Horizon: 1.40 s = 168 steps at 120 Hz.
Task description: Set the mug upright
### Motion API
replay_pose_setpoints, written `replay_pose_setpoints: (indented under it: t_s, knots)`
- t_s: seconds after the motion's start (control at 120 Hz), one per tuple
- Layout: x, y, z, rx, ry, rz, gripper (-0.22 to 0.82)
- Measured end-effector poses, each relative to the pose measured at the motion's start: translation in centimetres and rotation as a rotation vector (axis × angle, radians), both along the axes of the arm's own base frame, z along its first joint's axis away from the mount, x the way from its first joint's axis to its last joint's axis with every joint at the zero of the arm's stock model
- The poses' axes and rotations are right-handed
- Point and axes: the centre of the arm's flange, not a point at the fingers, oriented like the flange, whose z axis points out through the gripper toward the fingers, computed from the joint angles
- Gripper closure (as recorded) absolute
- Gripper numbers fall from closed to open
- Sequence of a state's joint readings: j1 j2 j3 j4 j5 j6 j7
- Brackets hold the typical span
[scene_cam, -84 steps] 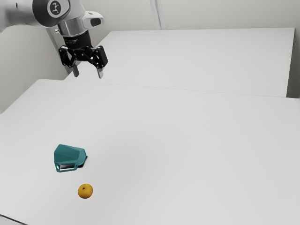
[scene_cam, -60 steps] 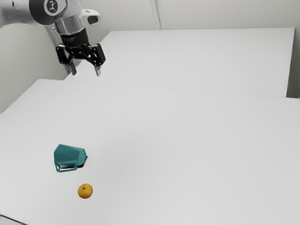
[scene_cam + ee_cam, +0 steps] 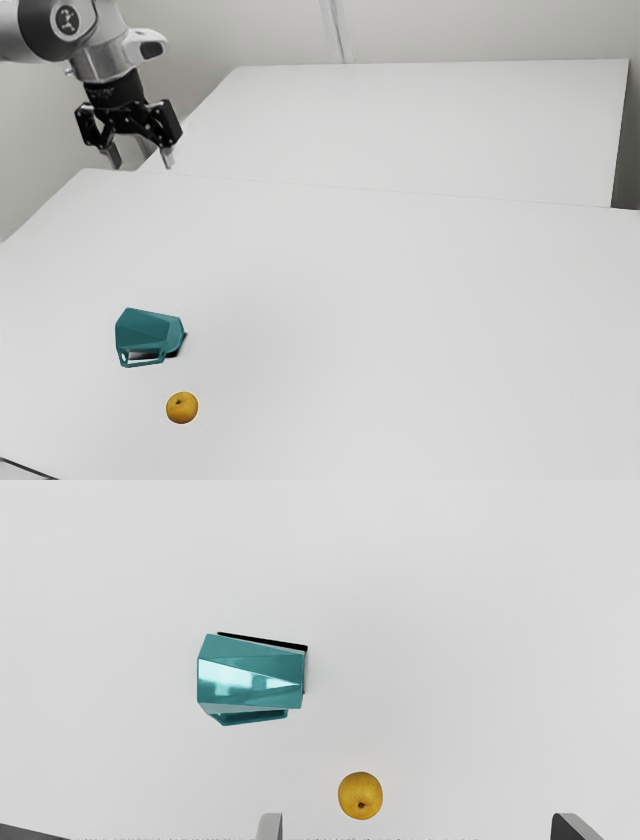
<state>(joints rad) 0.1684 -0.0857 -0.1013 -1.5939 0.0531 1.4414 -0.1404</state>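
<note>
Beside a round yellow-orange fruit (image 3: 182,407), the teal mug (image 3: 149,331) lies on its side on the white surface (image 3: 400,330). The mug is faceted, with its wider end toward the exterior view's left and its narrower end toward the exterior view's right. Its handle (image 3: 255,719) is on the side facing the fruit, and a dark shadow (image 3: 262,641) runs along the opposite side of the mug. The fruit sits near the mug without touching it, closer than the mug to the exterior camera. Well above the mug and apart from it is the tool (image 3: 141,165), its two fingers (image 3: 270,828) spread wide. The arm (image 3: 40,30) is also higher than the mug and comes in from the exterior view's left. Beyond the mug, across the surface, stands a broad white panel (image 3: 430,130). In the wrist view, the mug is farther from the fingertips than the fruit is.
</note>
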Motion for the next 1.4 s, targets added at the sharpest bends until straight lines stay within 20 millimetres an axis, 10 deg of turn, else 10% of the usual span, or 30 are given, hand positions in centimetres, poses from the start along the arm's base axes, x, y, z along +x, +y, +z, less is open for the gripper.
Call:
replay_pose_setpoints:
  t_s: [0.817,1.4]
  knots:
    - [-8.2,20.8,-12.5,-0.426,-0.142,0.141,0.03]
    - [-13.0,25.3,-24.5,-0.739,-0.424,0.113,0.04]
